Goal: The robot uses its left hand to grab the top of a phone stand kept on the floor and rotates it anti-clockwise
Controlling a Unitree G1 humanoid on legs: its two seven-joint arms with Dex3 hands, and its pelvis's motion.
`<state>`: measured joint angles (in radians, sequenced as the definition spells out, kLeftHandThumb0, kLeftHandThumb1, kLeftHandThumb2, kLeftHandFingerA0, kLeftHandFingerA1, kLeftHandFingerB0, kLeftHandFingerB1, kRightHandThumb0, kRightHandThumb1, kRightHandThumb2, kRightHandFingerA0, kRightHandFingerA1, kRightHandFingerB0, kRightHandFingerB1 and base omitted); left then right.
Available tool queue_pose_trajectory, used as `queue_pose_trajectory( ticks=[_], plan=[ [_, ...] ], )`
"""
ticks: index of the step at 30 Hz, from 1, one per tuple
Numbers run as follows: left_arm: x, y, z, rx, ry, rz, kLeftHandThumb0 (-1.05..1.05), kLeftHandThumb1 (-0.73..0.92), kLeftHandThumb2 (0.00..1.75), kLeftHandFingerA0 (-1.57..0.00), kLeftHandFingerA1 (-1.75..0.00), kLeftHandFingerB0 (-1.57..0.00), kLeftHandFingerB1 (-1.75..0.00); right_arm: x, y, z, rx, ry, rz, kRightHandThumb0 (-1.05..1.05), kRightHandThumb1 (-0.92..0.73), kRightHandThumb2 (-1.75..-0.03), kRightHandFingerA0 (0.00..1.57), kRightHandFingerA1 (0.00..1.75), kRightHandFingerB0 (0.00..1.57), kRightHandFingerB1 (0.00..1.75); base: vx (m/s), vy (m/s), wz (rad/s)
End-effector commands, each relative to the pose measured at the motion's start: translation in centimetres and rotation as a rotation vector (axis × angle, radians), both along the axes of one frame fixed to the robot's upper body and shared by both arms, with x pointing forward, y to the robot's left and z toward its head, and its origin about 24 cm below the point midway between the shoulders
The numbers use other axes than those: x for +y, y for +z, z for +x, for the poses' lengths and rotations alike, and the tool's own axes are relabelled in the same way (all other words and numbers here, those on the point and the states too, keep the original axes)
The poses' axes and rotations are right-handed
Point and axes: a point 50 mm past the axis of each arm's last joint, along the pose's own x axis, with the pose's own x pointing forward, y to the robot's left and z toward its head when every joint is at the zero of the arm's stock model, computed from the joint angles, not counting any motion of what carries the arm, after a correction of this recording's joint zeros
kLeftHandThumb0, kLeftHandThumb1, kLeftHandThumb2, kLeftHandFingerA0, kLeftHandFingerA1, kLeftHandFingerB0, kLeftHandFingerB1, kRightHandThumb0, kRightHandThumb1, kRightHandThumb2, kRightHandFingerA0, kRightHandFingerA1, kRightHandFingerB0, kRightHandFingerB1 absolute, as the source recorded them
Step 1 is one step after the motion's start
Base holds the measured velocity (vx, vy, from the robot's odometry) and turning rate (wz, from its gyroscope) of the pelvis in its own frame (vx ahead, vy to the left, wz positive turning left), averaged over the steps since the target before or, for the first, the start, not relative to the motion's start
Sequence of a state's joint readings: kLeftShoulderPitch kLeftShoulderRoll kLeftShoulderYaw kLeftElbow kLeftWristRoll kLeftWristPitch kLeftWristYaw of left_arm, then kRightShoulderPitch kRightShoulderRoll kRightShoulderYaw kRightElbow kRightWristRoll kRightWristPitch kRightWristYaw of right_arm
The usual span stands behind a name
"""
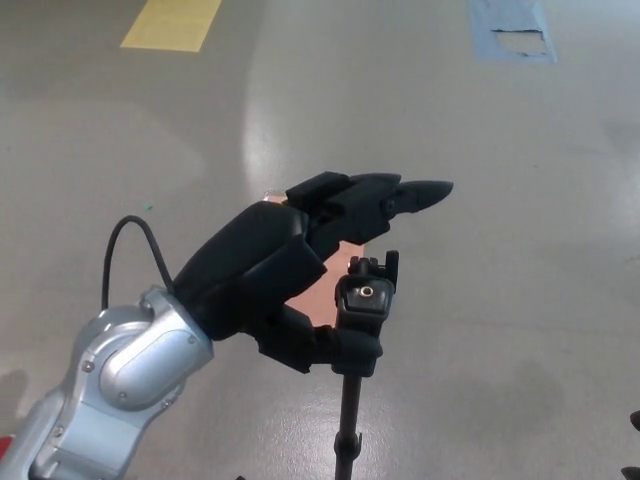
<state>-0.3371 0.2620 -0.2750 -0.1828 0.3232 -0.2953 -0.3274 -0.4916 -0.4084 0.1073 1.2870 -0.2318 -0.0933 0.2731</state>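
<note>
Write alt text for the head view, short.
The robot's black left hand reaches in from the lower left to the top of a black phone stand, thumb against the head and two fingers extended above it. Grey floor behind, with a yellow marking at top left.

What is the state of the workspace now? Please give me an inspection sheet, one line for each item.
Surface: grey glossy floor, with light glare.
Job's things: phone stand upright on its black pole; an orange panel shows behind the hand.
Clutter: nothing seen.
Hands: left hand beside the stand's top, thumb touching its head, upper fingers extended above it, not closed; right hand's fingertips just in view at the right edge.
Cables: black cable looping from the left wrist.
Surroundings: yellow floor marking, blue patch.
</note>
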Motion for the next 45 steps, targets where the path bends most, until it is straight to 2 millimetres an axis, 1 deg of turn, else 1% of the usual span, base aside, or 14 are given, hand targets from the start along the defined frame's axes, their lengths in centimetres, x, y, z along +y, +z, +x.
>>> queue_pose_trajectory(
  ticks=[1,3,6,8,9,14,15,18,19,34,35,42,43,45],
  plan=[
    [0.0,-0.8,0.2,0.031,0.035,0.035,-0.36,0.43,0.62,-0.06,-0.32,-0.04,-0.27,-0.7,0.5,0.0,0.000,-0.004,-0.020,-0.29,-0.64,-0.62,0.32,0.36,0.09,0.22,0.00,0.000,0.00],
    [0.0,-1.0,0.3,0.030,0.037,0.039,-0.38,0.47,0.58,-0.08,-0.30,-0.04,-0.24,-0.7,0.5,0.1,0.001,-0.004,-0.018,-0.29,-0.64,-0.61,0.38,0.37,0.09,0.22,0.00,0.000,0.00],
    [0.0,-1.2,0.4,0.030,0.048,0.059,-0.38,0.47,0.59,-0.09,-0.31,-0.02,-0.25,-0.7,0.5,0.1,-0.004,0.003,-0.012,-0.30,-0.64,-0.62,0.30,0.35,0.09,0.22,0.00,0.000,0.00],
    [0.0,-1.3,0.5,0.031,0.049,0.054,-0.32,0.45,0.54,-0.09,-0.30,-0.09,-0.27,-0.7,0.5,0.1,-0.004,-0.001,-0.012,-0.29,-0.64,-0.61,0.39,0.38,0.09,0.22,0.00,0.000,0.00],
    [0.0,-1.4,0.6,0.031,0.055,0.048,-0.21,0.37,0.87,0.00,-0.49,0.00,-0.48,-0.7,0.5,0.1,-0.002,0.000,-0.015,-0.30,-0.64,-0.62,0.33,0.36,0.09,0.22,0.00,0.000,0.00],
    [0.0,-1.7,0.9,0.010,0.096,0.022,-0.21,0.39,0.88,-0.01,-0.48,0.00,-0.47,-0.7,0.6,0.1,0.000,0.004,-0.018,-0.30,-0.64,-0.62,0.32,0.36,0.09,0.22,0.00,0.000,0.00],
    [0.0,-1.9,1.0,0.004,0.108,0.019,-0.34,0.45,0.59,-0.15,-0.35,-0.14,-0.31,-0.7,0.6,0.1,0.001,0.002,-0.012,-0.29,-0.64,-0.62,0.33,0.36,0.09,0.21,0.00,0.000,0.00],
    [0.1,-2.2,1.3,0.001,0.123,0.012,-0.33,0.45,0.59,-0.15,-0.35,-0.15,-0.32,-0.7,0.5,0.1,0.000,0.002,-0.015,-0.30,-0.64,-0.62,0.37,0.37,0.09,0.22,0.00,0.000,0.00],
    [0.2,-2.2,1.5,-0.005,0.128,0.012,-0.20,0.38,0.89,-0.06,-0.50,-0.06,-0.49,-0.7,0.6,0.2,0.000,-0.001,-0.012,-0.30,-0.64,-0.62,0.32,0.36,0.09,0.22,0.00,0.000,0.00],
    [0.2,-3.0,2.0,-0.023,0.151,-0.019,-0.18,0.37,0.89,-0.12,-0.52,-0.11,-0.51,-0.7,0.7,0.3,-0.002,0.001,-0.016,-0.31,-0.65,-0.62,0.38,0.37,0.09,0.22,0.00,0.000,0.00],
    [0.2,-3.1,1.9,-0.029,0.152,-0.021,-0.36,0.46,0.60,-0.25,-0.37,-0.25,-0.34,-0.7,0.7,0.3,-0.001,-0.003,-0.015,-0.31,-0.65,-0.62,0.37,0.37,0.09,0.22,0.00,0.000,0.00],
    [0.2,-3.4,1.8,-0.039,0.159,-0.069,-0.37,0.50,0.65,-0.32,-0.40,-0.32,-0.38,-0.7,0.8,0.3,-0.003,-0.003,-0.013,-0.31,-0.65,-0.62,0.37,0.37,0.09,0.22,0.00,0.000,0.00],
    [0.2,-3.3,1.8,-0.052,0.147,-0.111,-0.25,0.58,0.58,-0.46,-0.38,-0.48,-0.35,-0.7,0.8,0.4,-0.004,-0.006,-0.011,-0.31,-0.65,-0.62,0.39,0.38,0.09,0.22,0.00,0.000,0.00],
    [0.1,-3.2,1.7,-0.069,0.138,-0.158,-0.25,0.64,0.59,-0.63,-0.41,-0.63,-0.39,-0.7,0.8,0.4,-0.004,-0.007,-0.013,-0.31,-0.66,-0.62,0.42,0.39,0.09,0.23,0.00,0.000,0.00]
  ],
)
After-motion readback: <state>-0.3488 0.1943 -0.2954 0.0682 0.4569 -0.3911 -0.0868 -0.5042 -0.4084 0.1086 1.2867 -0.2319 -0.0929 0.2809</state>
